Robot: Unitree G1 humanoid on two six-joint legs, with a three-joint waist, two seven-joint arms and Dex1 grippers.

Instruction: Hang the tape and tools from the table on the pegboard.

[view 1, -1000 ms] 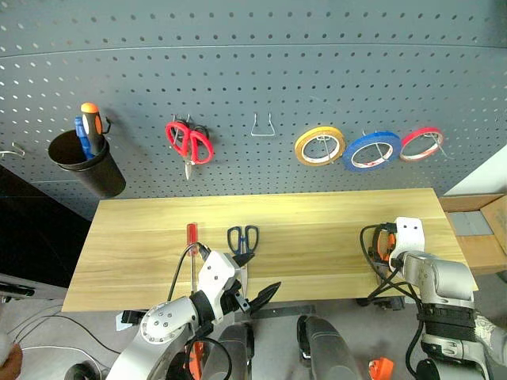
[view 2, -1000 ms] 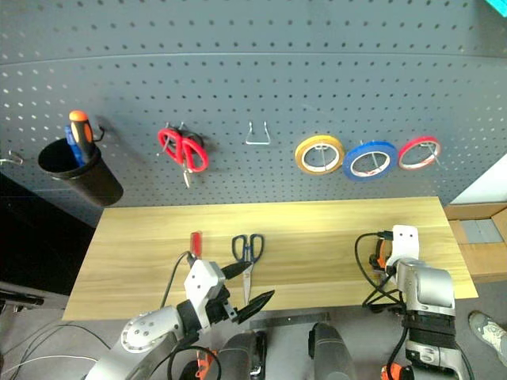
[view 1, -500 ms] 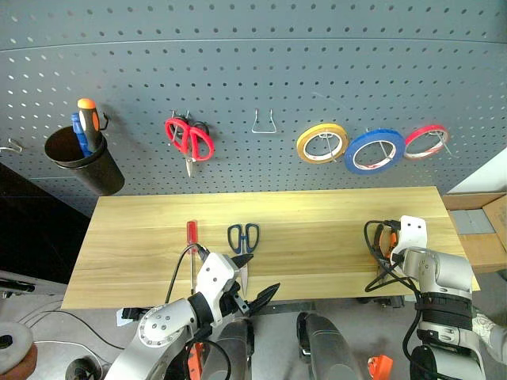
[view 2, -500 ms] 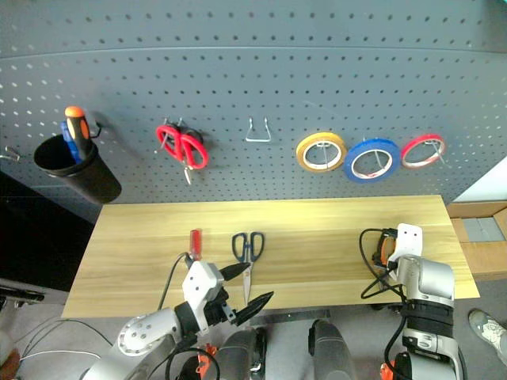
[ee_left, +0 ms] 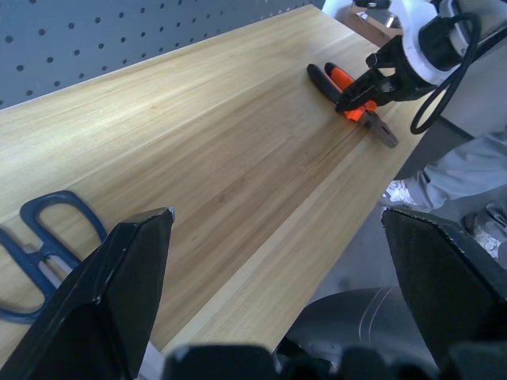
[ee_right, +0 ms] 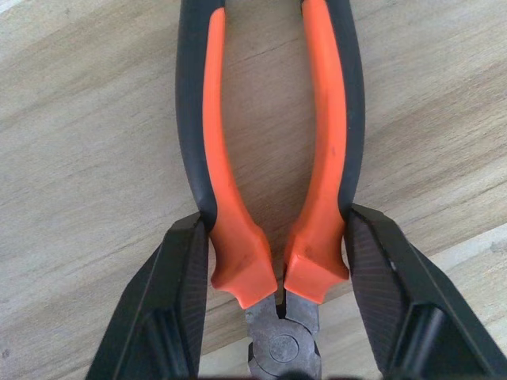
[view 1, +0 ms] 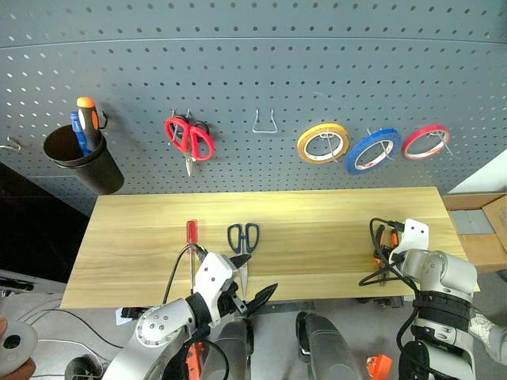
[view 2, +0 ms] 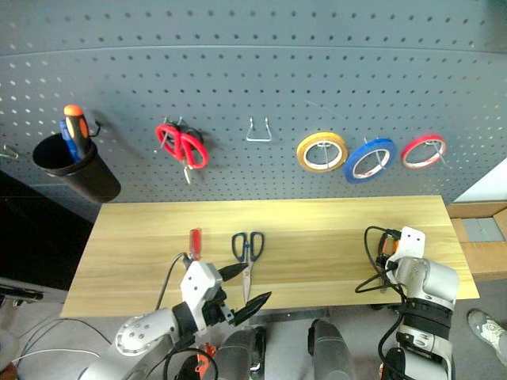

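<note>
The pliers [ee_right: 269, 158], with orange-and-black handles, lie on the table [view 1: 317, 214] near its right end. My right gripper [ee_right: 273, 226] is shut on them, one finger against each handle just behind the pivot. The dark-blue scissors [view 1: 243, 237] and the red-handled screwdriver [view 1: 191, 241] lie side by side left of the middle. Just in front of the scissors, my left gripper [view 1: 261, 271] hangs open and empty at the table's front edge. On the pegboard [view 1: 253, 63], the blue tape [view 1: 371, 150] hangs on a hook.
On the pegboard, a yellow tape ring [view 1: 322, 143] and a red one [view 1: 425, 142] flank the blue tape. Red scissors [view 1: 188, 139], a bare wire hook [view 1: 264, 125] and a black cup [view 1: 79, 162] holding screwdrivers hang further left. A cardboard box [view 1: 487, 229] adjoins the table's right end.
My right hand has turned a little over the pliers. The blue tape ring has swung on its hook. The left arm has kept still.
</note>
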